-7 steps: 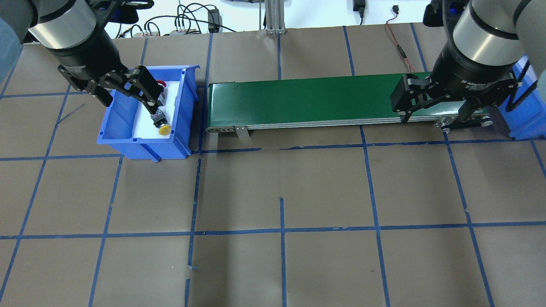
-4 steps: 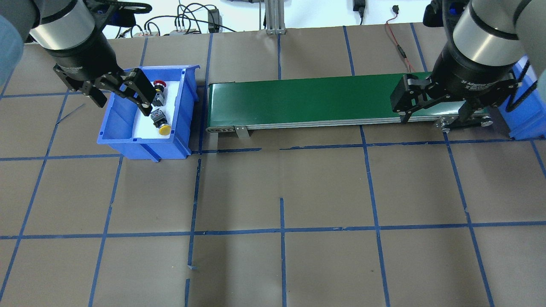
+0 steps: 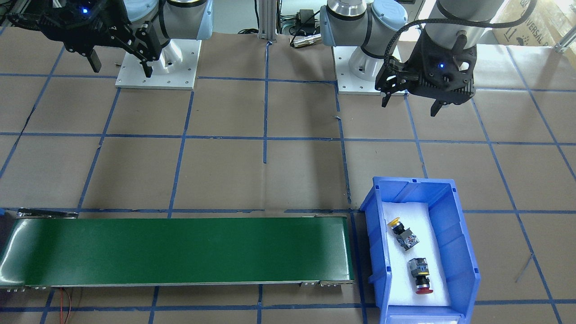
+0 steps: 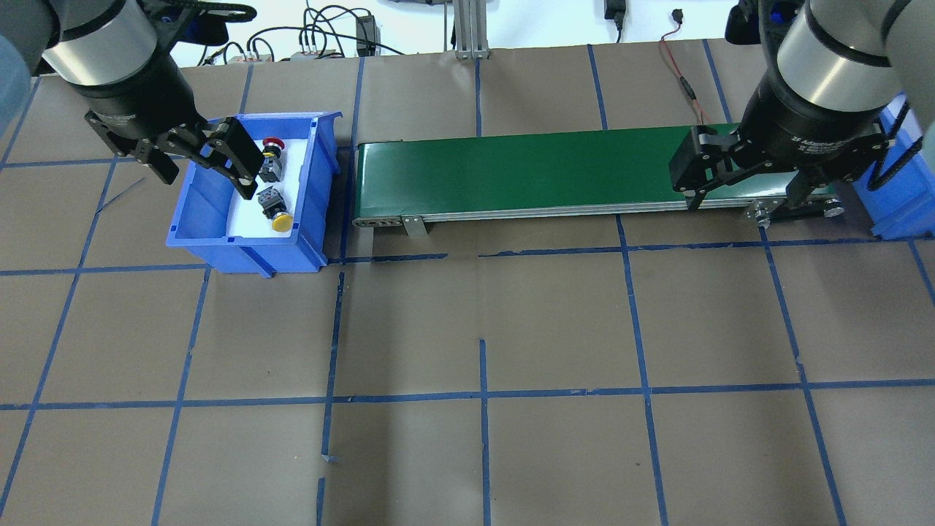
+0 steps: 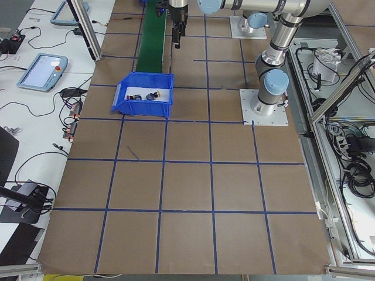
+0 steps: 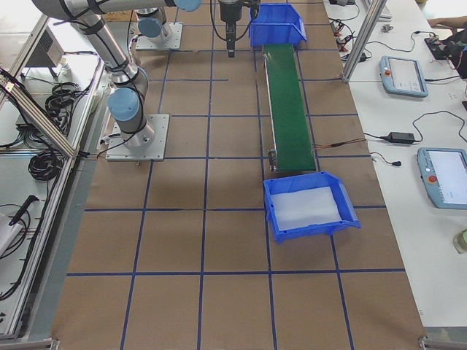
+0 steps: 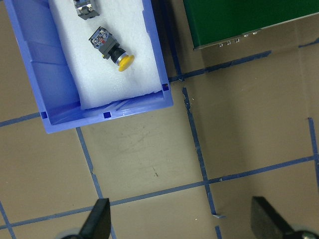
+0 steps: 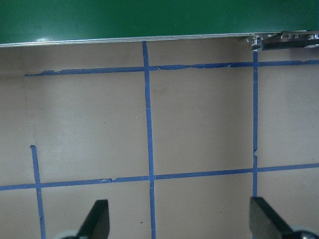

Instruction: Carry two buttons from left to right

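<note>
Two buttons lie on white padding in the blue bin (image 4: 197,212) on the left. The yellow-capped button (image 4: 277,214) is nearer the front, the red-capped button (image 4: 271,157) behind it. Both show in the front-facing view, yellow (image 3: 402,234) and red (image 3: 420,274); the left wrist view shows the yellow one (image 7: 112,46). My left gripper (image 4: 208,172) hangs open and empty above the table just in front of the bin, apart from both buttons. My right gripper (image 4: 745,197) is open and empty over the table in front of the green conveyor (image 4: 526,172).
The conveyor runs from beside the left bin toward a second blue bin (image 4: 902,197) at the right edge, lined with white padding (image 6: 306,208). Brown paper with blue tape lines covers the table (image 4: 482,329). Cables lie along the far edge.
My left gripper has shifted a little to the left and back, uncovering the red button. It stays open. The buttons and the right arm have not moved.
</note>
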Available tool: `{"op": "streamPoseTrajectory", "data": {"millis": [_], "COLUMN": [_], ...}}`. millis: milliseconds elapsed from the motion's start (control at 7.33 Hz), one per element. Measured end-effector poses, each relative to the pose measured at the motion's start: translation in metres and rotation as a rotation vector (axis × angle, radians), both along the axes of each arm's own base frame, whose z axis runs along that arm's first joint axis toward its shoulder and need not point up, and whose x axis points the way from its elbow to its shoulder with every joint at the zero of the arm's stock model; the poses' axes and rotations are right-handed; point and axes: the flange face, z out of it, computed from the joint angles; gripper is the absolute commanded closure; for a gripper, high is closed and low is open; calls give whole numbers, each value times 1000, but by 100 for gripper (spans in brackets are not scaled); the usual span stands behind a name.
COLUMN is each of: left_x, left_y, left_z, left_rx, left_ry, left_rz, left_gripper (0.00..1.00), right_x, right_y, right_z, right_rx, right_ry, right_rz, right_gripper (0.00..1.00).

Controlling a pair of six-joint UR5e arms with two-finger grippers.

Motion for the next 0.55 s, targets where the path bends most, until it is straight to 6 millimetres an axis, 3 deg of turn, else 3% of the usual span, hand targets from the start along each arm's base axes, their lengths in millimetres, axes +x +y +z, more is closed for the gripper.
{"op": "streamPoseTrajectory", "data": {"millis": [546], "left_x": [1], "left_y": [-3], "left_z": [-3], "left_rx": [4], "left_ry": [3], "left_rz": [1], "left_gripper": [0], "right_x": [0], "right_y": [0], "right_z": [0], "right_rx": [0], "right_ry": [1], "right_rz": [2], "right_gripper": [0]}}
